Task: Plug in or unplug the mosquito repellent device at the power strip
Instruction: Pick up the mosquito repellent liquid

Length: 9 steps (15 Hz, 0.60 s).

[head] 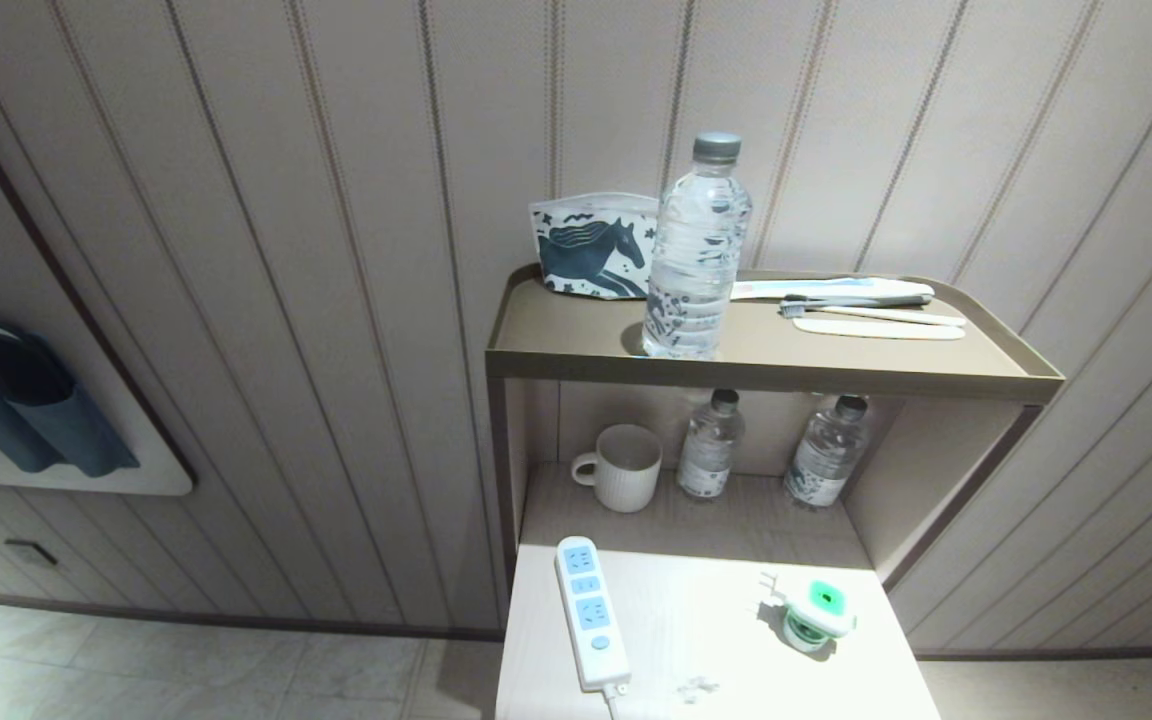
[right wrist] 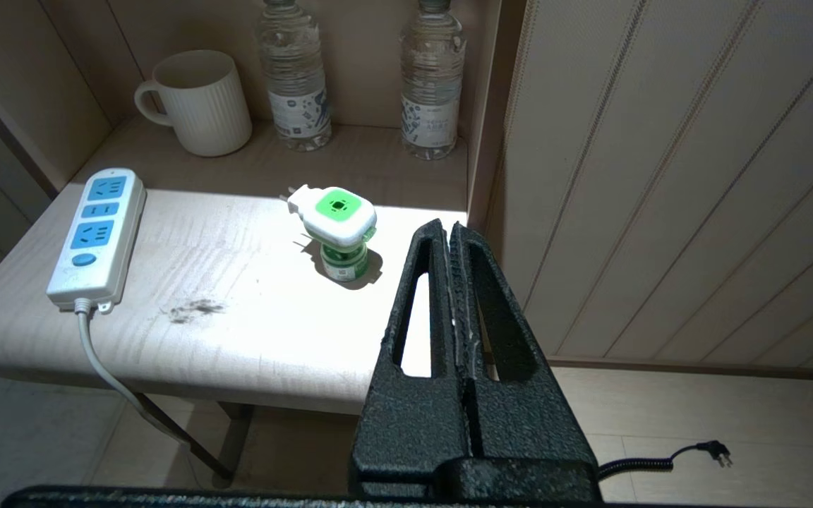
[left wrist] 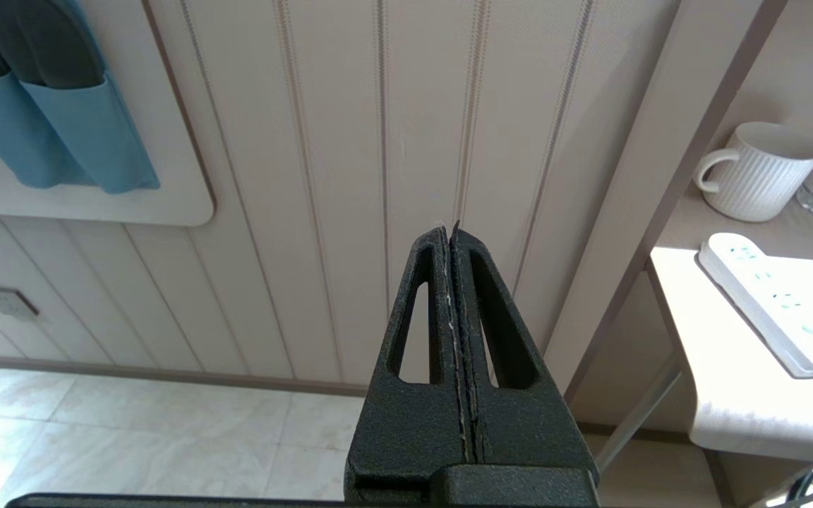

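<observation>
The mosquito repellent device (head: 814, 614) (right wrist: 338, 229), white head with green top over a green bottle, stands unplugged on the low white table (head: 706, 640), its prongs pointing toward the power strip. The power strip (head: 591, 610) (right wrist: 96, 236) (left wrist: 766, 300) lies on the table's left side, all three light-blue sockets empty, cord running off the front edge. My right gripper (right wrist: 449, 226) is shut and empty, hanging in front of the table's right corner, short of the device. My left gripper (left wrist: 449, 227) is shut and empty, off the table's left side, facing the wall. Neither arm shows in the head view.
A white ribbed mug (head: 621, 466) and two water bottles (head: 711, 443) (head: 828, 450) stand at the back under the shelf (head: 766, 370). The shelf holds a large bottle (head: 696, 250), a horse-print pouch (head: 591, 245) and toothbrushes (head: 861, 305). A black cord plug (right wrist: 713, 451) lies on the floor.
</observation>
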### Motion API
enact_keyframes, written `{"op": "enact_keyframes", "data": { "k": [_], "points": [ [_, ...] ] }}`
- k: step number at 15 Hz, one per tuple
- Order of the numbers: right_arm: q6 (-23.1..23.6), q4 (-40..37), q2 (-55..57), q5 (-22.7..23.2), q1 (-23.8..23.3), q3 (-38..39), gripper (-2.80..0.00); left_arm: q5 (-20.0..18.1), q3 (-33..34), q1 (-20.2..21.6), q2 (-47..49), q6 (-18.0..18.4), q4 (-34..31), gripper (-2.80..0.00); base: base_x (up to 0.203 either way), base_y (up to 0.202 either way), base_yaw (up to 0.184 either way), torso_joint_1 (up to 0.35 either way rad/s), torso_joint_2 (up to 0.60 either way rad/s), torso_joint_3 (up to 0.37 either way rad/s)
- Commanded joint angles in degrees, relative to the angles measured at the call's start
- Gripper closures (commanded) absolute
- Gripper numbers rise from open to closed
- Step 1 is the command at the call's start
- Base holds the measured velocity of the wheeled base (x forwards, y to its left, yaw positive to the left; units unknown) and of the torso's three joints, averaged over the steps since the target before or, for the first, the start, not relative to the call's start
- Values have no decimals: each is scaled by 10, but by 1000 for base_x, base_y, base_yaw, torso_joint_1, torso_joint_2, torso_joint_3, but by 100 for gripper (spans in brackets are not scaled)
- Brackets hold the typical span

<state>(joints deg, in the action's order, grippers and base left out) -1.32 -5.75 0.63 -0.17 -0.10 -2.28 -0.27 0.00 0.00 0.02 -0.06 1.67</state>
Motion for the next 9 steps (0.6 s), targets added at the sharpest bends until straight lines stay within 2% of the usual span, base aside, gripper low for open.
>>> {"op": "enact_keyframes", "data": {
  "k": [1,9],
  "points": [
    [0,0,1,0,0,0,0,0,0,0,0,0,1,0,0,0,0,0,0,0],
    [0,0,1,0,0,0,0,0,0,0,0,0,1,0,0,0,0,0,0,0]
  ]
}}
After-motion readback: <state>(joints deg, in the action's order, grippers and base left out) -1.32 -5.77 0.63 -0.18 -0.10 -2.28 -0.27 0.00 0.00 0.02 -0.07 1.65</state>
